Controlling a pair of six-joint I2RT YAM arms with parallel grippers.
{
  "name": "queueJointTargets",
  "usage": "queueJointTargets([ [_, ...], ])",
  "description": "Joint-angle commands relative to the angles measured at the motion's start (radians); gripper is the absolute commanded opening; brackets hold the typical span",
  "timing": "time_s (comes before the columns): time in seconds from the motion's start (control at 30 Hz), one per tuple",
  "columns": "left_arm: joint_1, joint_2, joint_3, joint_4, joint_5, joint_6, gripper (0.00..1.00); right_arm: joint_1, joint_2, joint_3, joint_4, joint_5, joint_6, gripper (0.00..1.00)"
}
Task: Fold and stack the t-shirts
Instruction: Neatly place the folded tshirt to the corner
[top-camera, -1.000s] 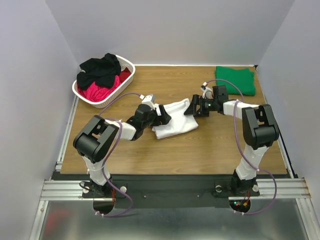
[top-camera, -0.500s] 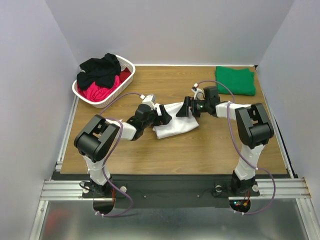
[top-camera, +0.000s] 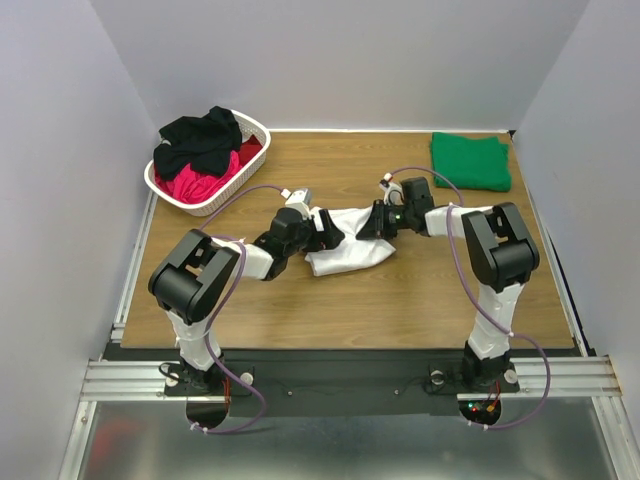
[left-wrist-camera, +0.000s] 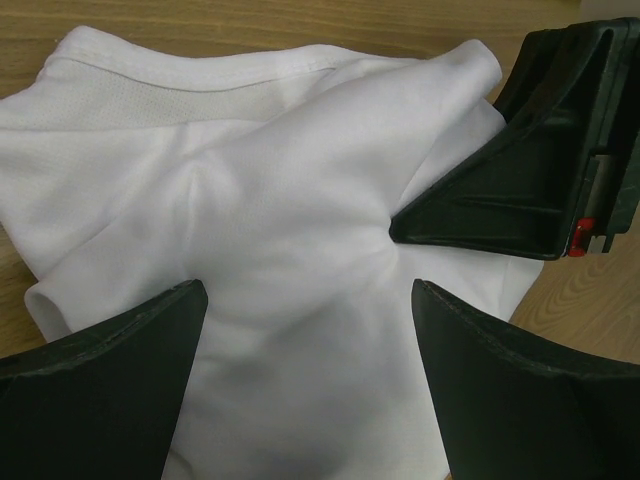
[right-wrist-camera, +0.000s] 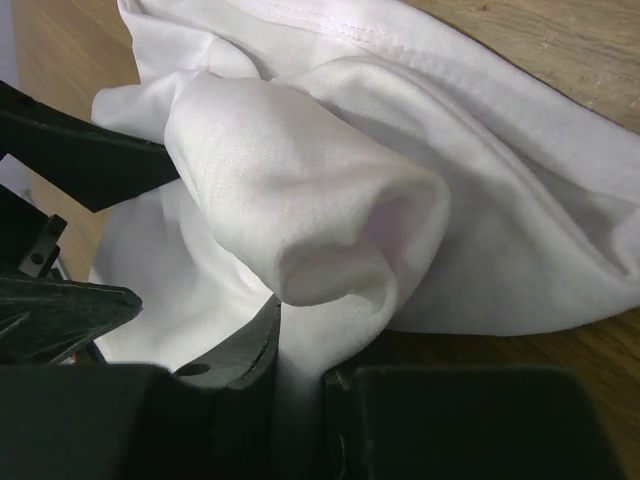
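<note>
At mid-counter (top-camera: 400, 300) the white t-shirt (top-camera: 352, 250) lies crumpled, with the right hand (top-camera: 370, 222) clenched on a bunched fold and the left hand (top-camera: 327, 231) spread, released, over its left side. Only the green t-shirt (top-camera: 470, 160) looks folded, at the far right corner. The black t-shirt (top-camera: 200, 138) and red t-shirt (top-camera: 195, 183) wait in the basket (top-camera: 256, 131), so most of the task seems left; bare wood nearward gives folding room.

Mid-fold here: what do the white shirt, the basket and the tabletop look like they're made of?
White t-shirt: soft knit cloth, matte, probably cotton or a blend; it creases softly and shows a stitched hem. Basket: white plastic by the look, with an open lattice wall. Table: wood-grain top, possibly laminate rather than solid wood; smooth, low sheen.
</note>
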Motion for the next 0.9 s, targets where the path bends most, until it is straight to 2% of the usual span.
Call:
queueJointTargets([
  [0.0,0.001,-0.026,0.016,-0.071,0.022,0.002,0.96,0.014,0.029,0.025,-0.052,0.058,-0.014,0.03],
  [0.03,0.000,-0.040,0.025,-0.087,0.022,0.006,0.96,0.014,0.029,0.046,-0.061,0.079,-0.018,0.00],
  [0.23,0.017,-0.178,0.037,-0.177,-0.001,0.037,0.97,0.008,0.000,0.182,-0.216,0.197,-0.104,0.00],
  [0.43,0.053,-0.285,-0.022,-0.199,-0.004,0.042,0.97,-0.064,0.026,0.446,-0.378,0.235,-0.198,0.00],
  [0.87,0.101,-0.283,-0.098,-0.193,0.014,0.060,0.97,-0.295,0.263,1.046,-0.661,0.183,-0.351,0.00],
])
